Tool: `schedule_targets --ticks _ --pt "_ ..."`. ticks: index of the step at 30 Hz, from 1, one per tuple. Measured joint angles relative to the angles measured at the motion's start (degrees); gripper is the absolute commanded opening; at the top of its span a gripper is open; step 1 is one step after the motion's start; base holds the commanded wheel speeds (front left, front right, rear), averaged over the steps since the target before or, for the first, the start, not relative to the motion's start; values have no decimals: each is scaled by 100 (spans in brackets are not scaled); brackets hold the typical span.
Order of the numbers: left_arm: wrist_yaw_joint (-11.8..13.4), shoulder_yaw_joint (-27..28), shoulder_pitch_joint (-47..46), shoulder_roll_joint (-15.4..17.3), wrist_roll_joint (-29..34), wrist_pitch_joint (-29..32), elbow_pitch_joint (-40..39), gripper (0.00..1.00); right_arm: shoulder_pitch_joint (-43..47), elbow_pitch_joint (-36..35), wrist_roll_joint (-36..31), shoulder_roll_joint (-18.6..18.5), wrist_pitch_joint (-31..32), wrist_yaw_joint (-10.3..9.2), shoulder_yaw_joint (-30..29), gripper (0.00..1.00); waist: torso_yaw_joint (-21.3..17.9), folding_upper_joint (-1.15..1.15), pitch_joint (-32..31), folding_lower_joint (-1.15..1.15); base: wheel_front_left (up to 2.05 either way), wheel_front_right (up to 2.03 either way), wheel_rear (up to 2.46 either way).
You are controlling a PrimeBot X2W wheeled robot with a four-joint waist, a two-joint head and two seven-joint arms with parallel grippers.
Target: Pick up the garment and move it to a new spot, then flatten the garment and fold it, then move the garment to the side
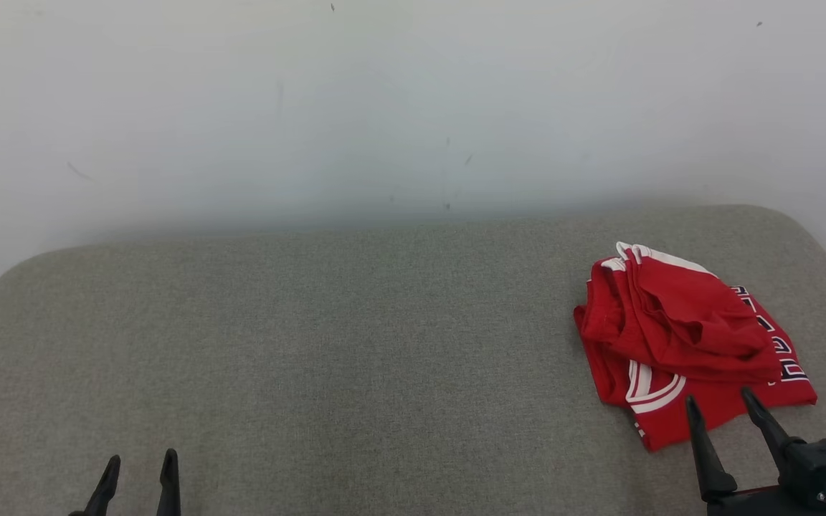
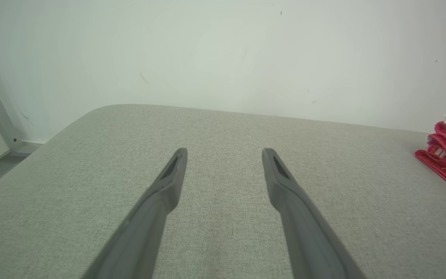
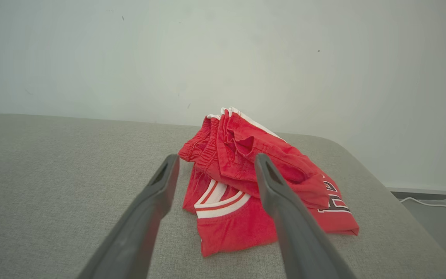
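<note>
- The garment (image 1: 685, 344) is lying crumpled on the right side of the grey fabric surface (image 1: 355, 344), near the far right corner.
- It's red, with white-and-red striped trim and dark lettering showing along its right edge.
- It's sitting bunched in loose folds, with the top layer flopping over the lower one, so it isn't lying flat.
- The right gripper (image 1: 718, 395) is sitting at the garment's near edge with its fingers spread apart, gripping nothing.
- In the head view its fingertips are overlapping the near hem. Can't tell whether they're touching the cloth.
- In the right wrist view the two fingers are pointing at the bunched cloth and framing it.
- The left gripper (image 1: 142, 456) is sitting at the lower left, well apart from the garment, fingers spread, nothing between them.
- In the left wrist view its fingers are pointing over bare fabric, with the garment showing at the far right edge.
- A pale wall (image 1: 384, 107) is running behind the surface.
</note>
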Motion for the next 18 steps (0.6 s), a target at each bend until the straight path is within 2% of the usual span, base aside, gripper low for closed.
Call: schedule_targets --ticks 12,18 --pt "7 82 3 -34 30 62 -107 100 1 3 -174 123 0 0 -138 100 40 0 15 0 0 0 0" --pt "29 155 22 -57 30 68 -181 100 1 5 -171 221 -1 0 -402 100 32 0 13 0 0 0 0"
